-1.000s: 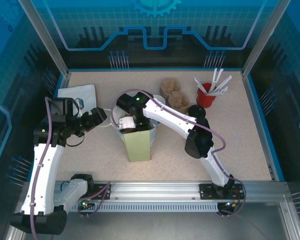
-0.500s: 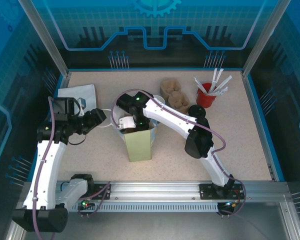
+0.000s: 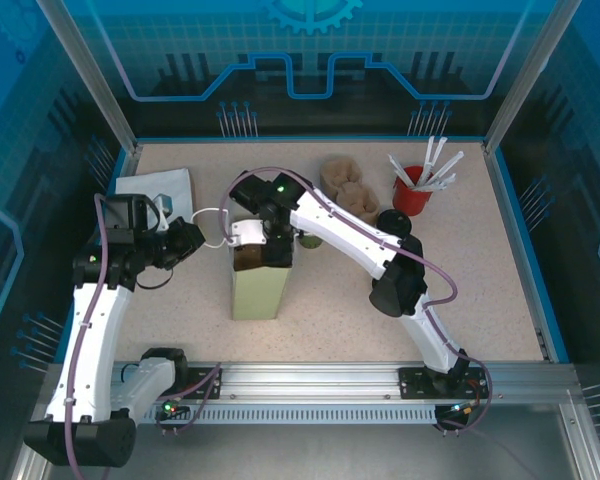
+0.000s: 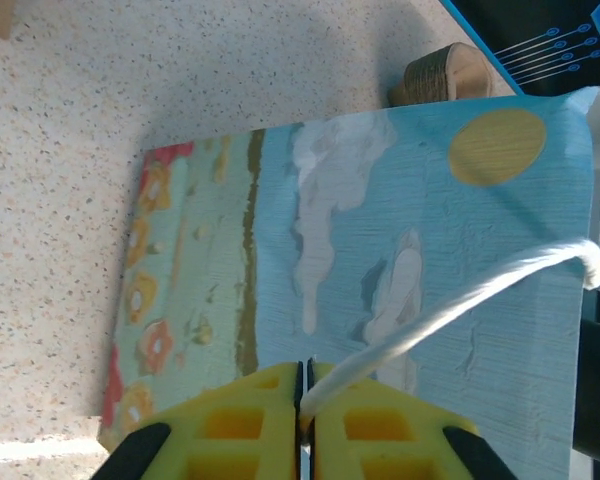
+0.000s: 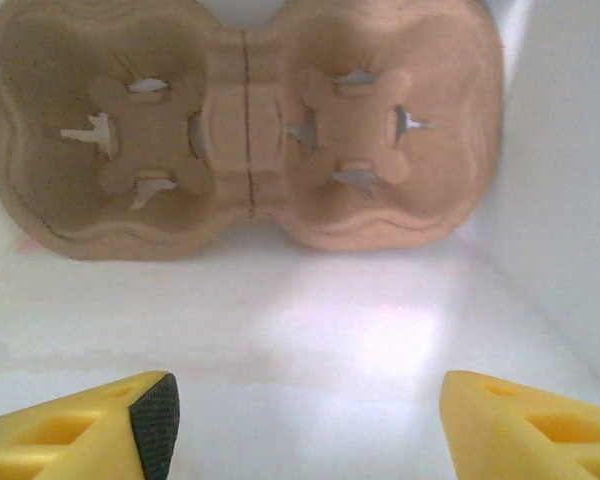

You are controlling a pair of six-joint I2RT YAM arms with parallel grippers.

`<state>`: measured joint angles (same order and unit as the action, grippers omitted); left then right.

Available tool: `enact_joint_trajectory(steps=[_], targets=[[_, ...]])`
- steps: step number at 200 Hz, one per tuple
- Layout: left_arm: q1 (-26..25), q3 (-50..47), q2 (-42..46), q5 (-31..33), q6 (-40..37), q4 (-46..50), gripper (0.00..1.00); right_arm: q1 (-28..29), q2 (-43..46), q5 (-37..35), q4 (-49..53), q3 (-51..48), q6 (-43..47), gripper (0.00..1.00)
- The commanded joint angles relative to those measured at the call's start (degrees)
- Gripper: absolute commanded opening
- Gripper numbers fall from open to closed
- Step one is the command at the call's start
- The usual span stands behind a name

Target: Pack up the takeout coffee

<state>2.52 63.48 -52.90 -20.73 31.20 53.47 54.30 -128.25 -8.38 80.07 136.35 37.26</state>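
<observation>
A tall paper bag (image 3: pixel 255 295) stands near the middle of the speckled table (image 3: pixel 480 300). The right gripper (image 3: pixel 262 245) hangs right over its mouth and hides the opening from above. At 2 o'clock of the bag lie moulded pulp cup trays (image 3: pixel 345 190), brown and lumpy. Further out toward 2 o'clock, near the table's back edge, is a red cup (image 3: pixel 410 195) bristling with thin white sticks. Round black lids (image 3: pixel 393 222) lie just at its 7 o'clock. At 10 o'clock a pale flat sheet (image 3: pixel 155 188) lies by the table's edge, partly covered by the left arm.

The bag's near face looks plain pale green from above. In the left wrist view, its side is printed blue with white clouds, a yellow sun and a strip of flowers.

The left gripper (image 4: pixel 302 378) has its yellow waffled pads pressed together on the bag's white cord handle (image 4: pixel 460 300), which runs in a slack curve to the bag's top edge.

The right gripper's pads are spread wide with nothing between them. Its wrist view looks down smooth white bag walls to a brown two-cup pulp tray (image 5: pixel 245 130) at the bottom.

The coffee cup (image 3: pixel 309 240) seems to be the small dark olive shape at 3 o'clock of the bag's mouth, tucked under the right arm. Most of it is covered, so its rim cannot be made out.
</observation>
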Motion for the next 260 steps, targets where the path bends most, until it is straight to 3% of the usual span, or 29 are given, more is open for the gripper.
enact_joint_trajectory(steps=[1,59,103,144,194,235,260], targets=[[0.5,1.0,0.7,-1.4,-0.2,0.2,0.07,-0.7,2.5,1.0,1.2,3.3,-0.3,0.75],[0.5,-1.1,0.4,4.6,-0.9,1.9,0.04,-0.8,5.2,-0.4,1.3,5.3,-0.1,0.77],[0.6,-0.8,0.3,8.9,-2.6,4.1,0.06,-1.1,9.7,1.0,-1.8,9.0,-3.2,0.85],[0.7,0.3,-0.3,8.8,-3.0,4.5,0.23,-1.6,16.3,2.1,-8.2,8.7,-9.5,0.93],[1.2,4.9,-1.0,8.0,-4.7,6.3,0.59,-2.6,26.2,0.0,-15.7,3.7,-18.9,1.0],[1.6,11.2,-1.1,7.3,-5.7,8.5,0.75,-4.4,35.2,-5.1,-20.5,-6.7,-24.3,1.0],[1.8,15.6,-1.8,6.5,-6.8,10.4,0.8,-6.3,40.3,-7.2,-22.4,-12.8,-28.4,1.0]])
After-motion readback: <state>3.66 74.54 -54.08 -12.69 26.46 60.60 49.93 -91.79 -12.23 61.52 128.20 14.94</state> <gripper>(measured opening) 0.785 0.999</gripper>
